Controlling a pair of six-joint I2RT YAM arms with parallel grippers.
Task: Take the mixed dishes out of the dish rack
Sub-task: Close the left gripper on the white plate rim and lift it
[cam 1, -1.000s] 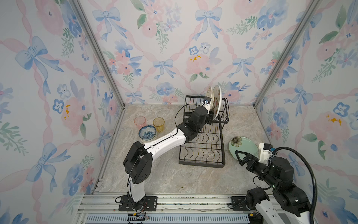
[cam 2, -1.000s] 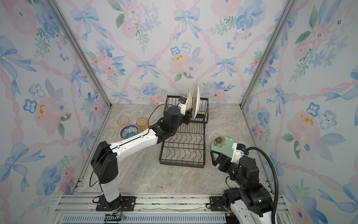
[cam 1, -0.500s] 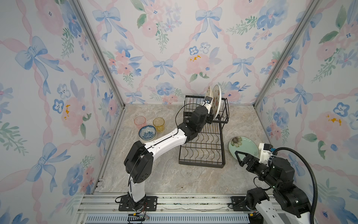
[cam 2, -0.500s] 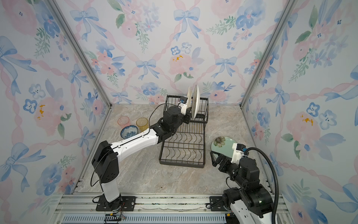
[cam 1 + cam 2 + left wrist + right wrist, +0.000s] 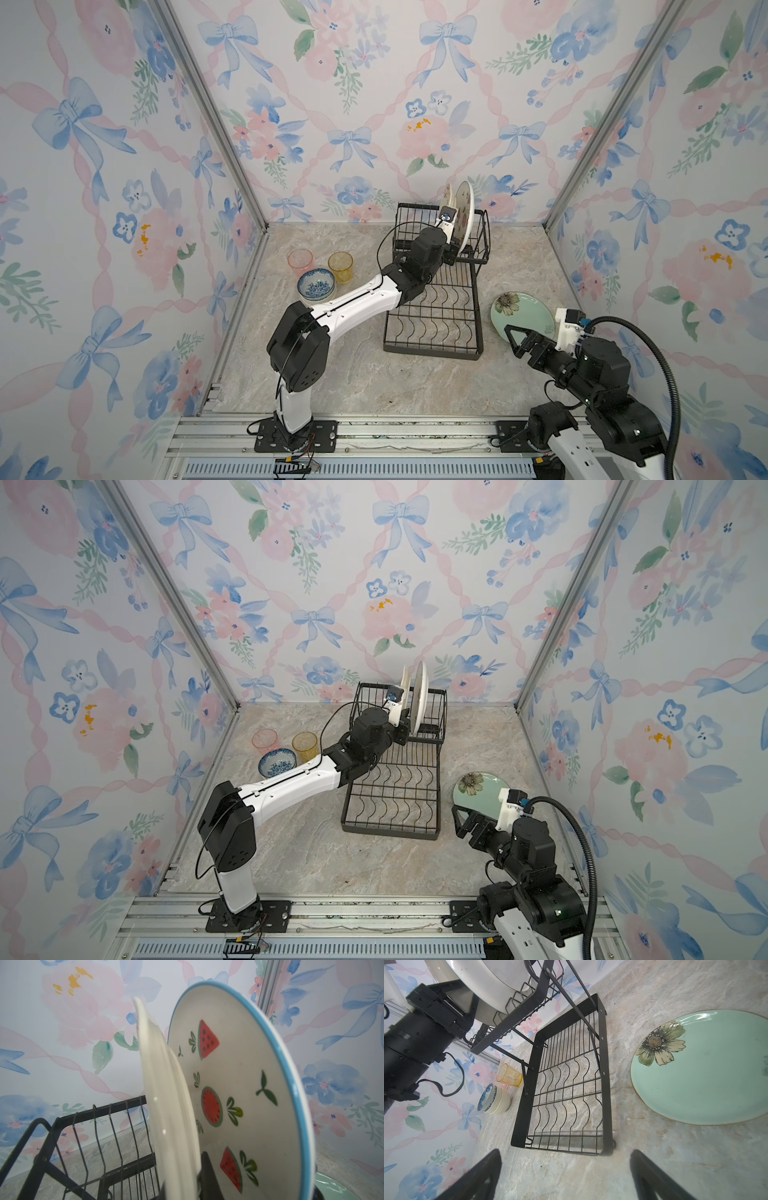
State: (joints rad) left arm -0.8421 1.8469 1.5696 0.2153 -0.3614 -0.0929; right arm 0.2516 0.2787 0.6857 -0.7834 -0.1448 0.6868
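The black wire dish rack (image 5: 432, 351) (image 5: 390, 831) (image 5: 607, 1084) stands mid-table. Two plates stand upright in its raised back shelf. My left gripper (image 5: 454, 246) (image 5: 405, 729) (image 5: 182, 1186) is shut on the lower rim of the cream plate (image 5: 166, 1095) (image 5: 446, 198), with one finger on each face. Right of it stands the blue-rimmed watermelon plate (image 5: 249, 1084) (image 5: 465, 212). The mint-green flower plate (image 5: 528, 316) (image 5: 706, 1076) lies flat on the table right of the rack. My right gripper (image 5: 515, 336) (image 5: 461, 820) (image 5: 564, 1176) hovers open and empty just in front of that plate.
Left of the rack, a blue-patterned bowl (image 5: 316, 284) (image 5: 486, 1097) sits stacked on cream bowls. Behind the stack stand a pink tumbler (image 5: 300, 259) and an amber tumbler (image 5: 340, 266). The rack's lower tray holds nothing. Flowered walls close in three sides.
Hardly anything differs in the top views: my left arm stays at the upper shelf by the plates. The right arm has not moved.
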